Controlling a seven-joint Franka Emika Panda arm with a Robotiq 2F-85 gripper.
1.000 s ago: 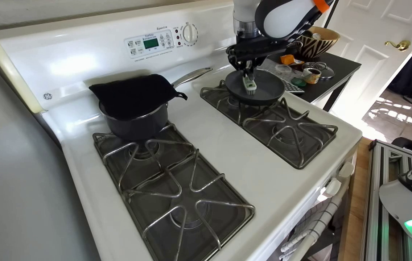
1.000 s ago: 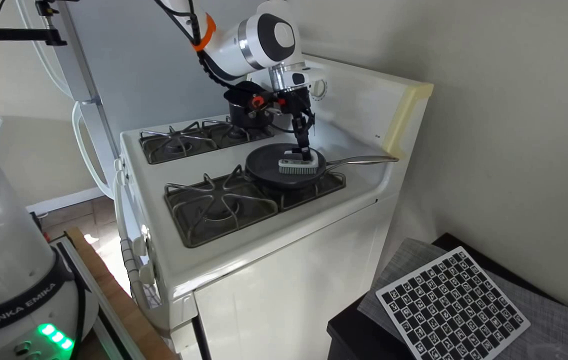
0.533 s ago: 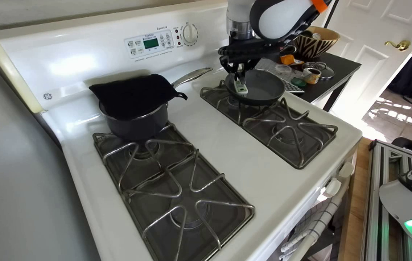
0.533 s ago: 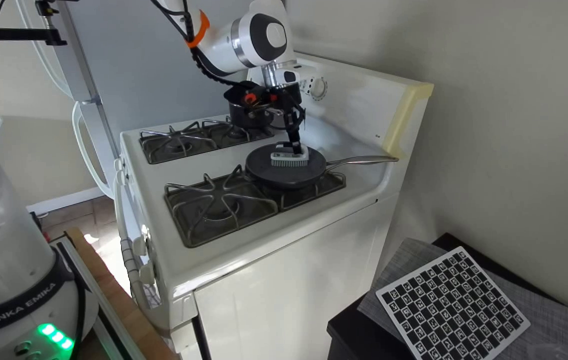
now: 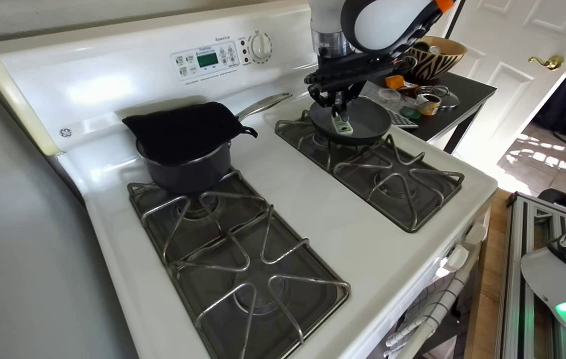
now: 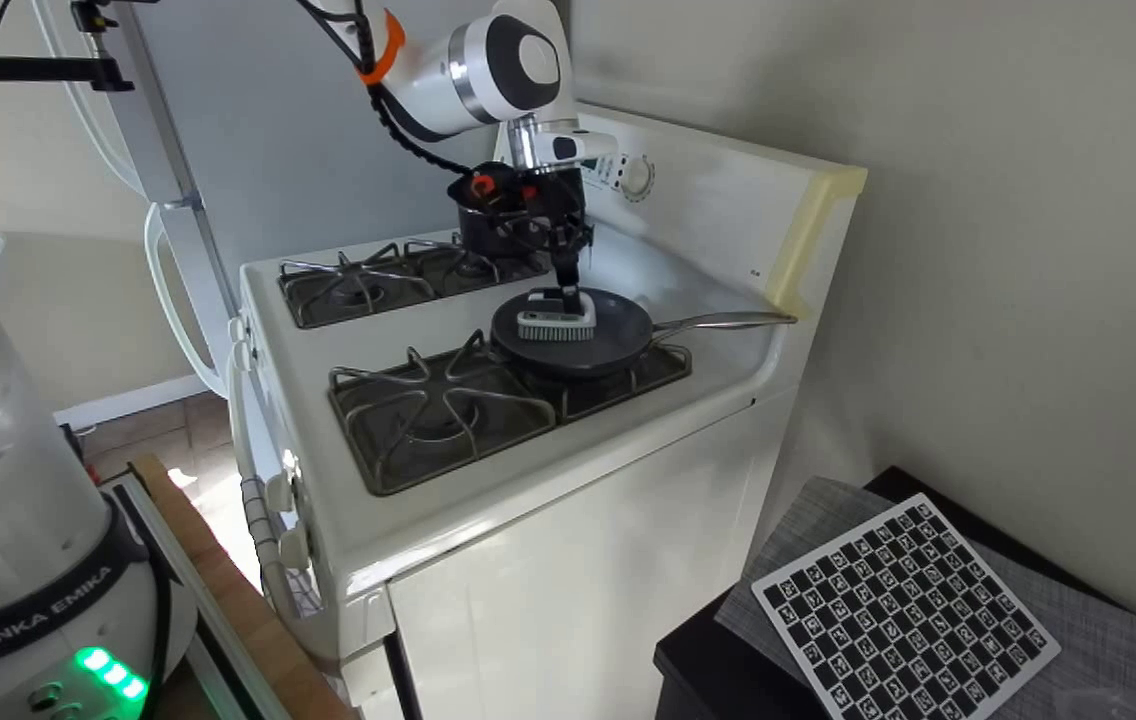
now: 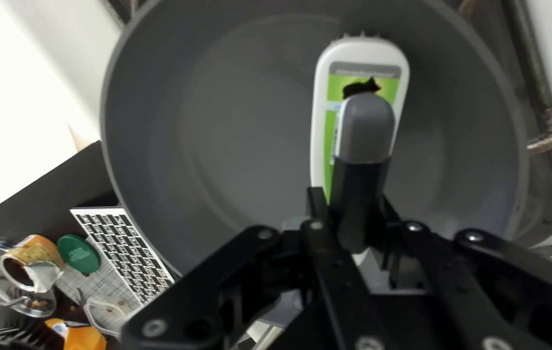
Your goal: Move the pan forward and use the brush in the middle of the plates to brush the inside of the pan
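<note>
The dark-grey pan (image 5: 370, 117) rests on a rear plate, its steel handle pointing to the wall in an exterior view. Inside it is the brush (image 6: 556, 325), white with a green label (image 7: 332, 82) and a dark, grey-tipped handle (image 7: 366, 129). My gripper (image 7: 356, 209) is shut on that handle from above, and the handle hides part of the label. The bristles face down at the pan's floor; firm contact cannot be told. In an exterior view the brush sits on the half of the pan away from the pan's handle. A front plate (image 5: 397, 184) lies beside the pan.
A deeper dark pot (image 5: 188, 172) topped by a black cloth (image 5: 186, 132) stands on the rear of the far pair of grates. Behind rises the stove's back panel (image 5: 138, 75). A dark side table holds a patterned bowl (image 5: 435, 57) and a checkered board (image 6: 908, 610).
Held in my gripper, the brush has slid across the pan away from the pan's handle. It also swung to one side and back. The pan has not moved.
</note>
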